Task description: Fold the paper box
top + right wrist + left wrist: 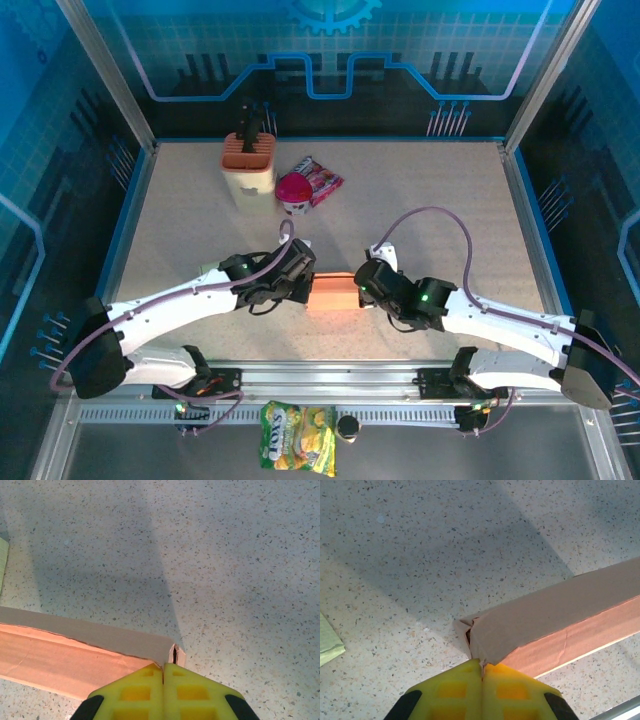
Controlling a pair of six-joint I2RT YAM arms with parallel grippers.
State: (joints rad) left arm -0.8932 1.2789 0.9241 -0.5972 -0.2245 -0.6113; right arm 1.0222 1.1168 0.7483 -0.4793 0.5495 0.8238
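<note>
Closed left end effector (481,667) and right end effector (163,668) touch paper box (333,294)

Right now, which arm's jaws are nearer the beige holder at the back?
Left. The left jaws, shut at the left end of the paper box, lie in front of the beige holder; the right jaws, shut at its right end, sit farther off.
</note>
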